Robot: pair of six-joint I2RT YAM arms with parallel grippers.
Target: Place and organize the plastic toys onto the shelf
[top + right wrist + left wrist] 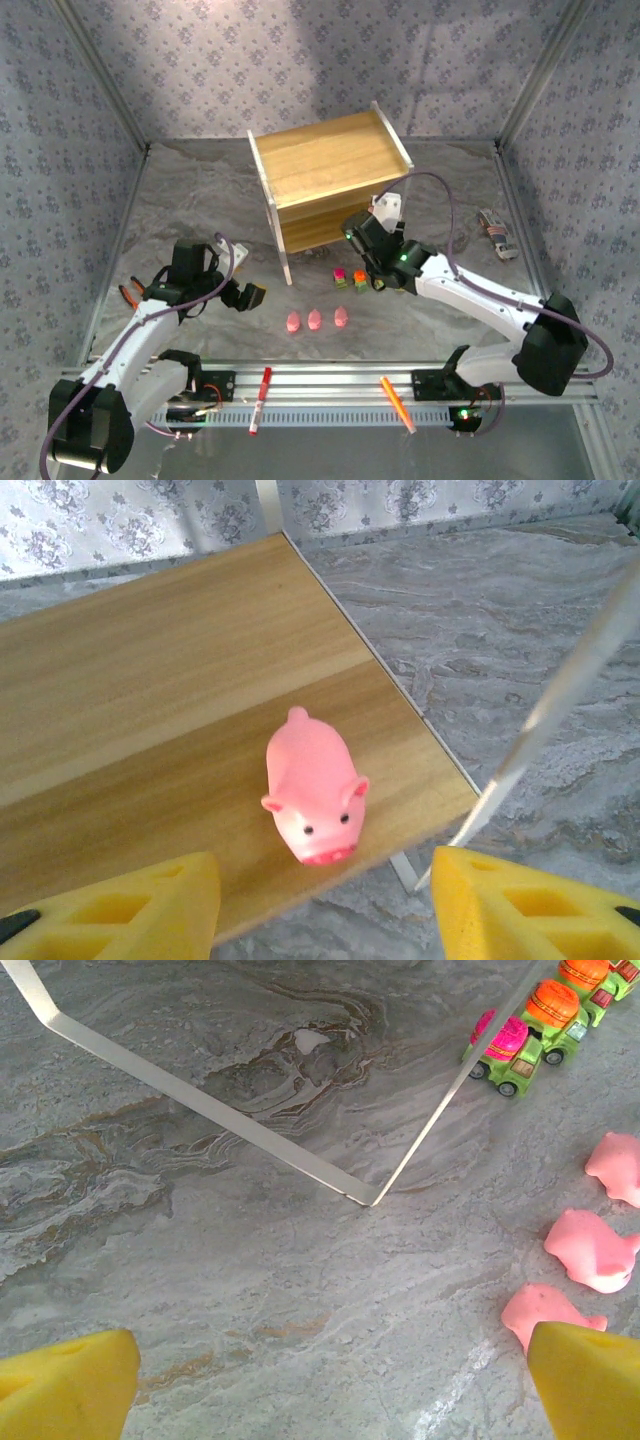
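A pink pig toy (310, 792) stands free on the wooden board of the shelf (150, 680), near its front right corner. My right gripper (325, 910) is open just in front of it, its yellow fingers (130, 910) on either side and not touching it. In the top view the shelf (330, 160) sits at the table's middle back. Three pink pigs (315, 319) lie in a row in front of it, with small trucks (350, 278) behind them. My left gripper (335, 1380) hangs open over bare table, beside a pig (545, 1310) and near the trucks (510, 1045).
Two marker pens (258, 400) (398, 403) lie on the front rail. Orange-handled pliers (130, 292) rest at the left. A small striped object (497, 235) lies at the right. The shelf's white frame leg (200, 1110) crosses the left wrist view.
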